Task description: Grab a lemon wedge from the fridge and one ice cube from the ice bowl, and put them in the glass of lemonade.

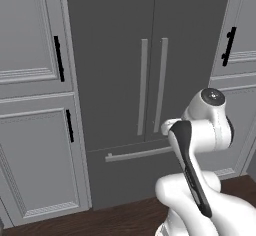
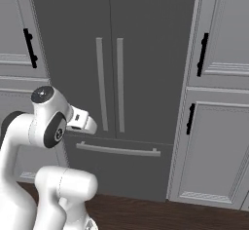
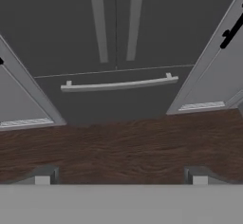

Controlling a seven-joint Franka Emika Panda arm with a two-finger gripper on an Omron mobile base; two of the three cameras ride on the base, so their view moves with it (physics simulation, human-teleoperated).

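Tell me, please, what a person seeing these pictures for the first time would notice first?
The tall dark grey fridge fills the middle, both doors shut, with two long pale handles side by side and a drawer bar below. The white arm stands folded before it, the open claw pointing at the dark wood floor.

grey panelled cabinets, dark wood floor
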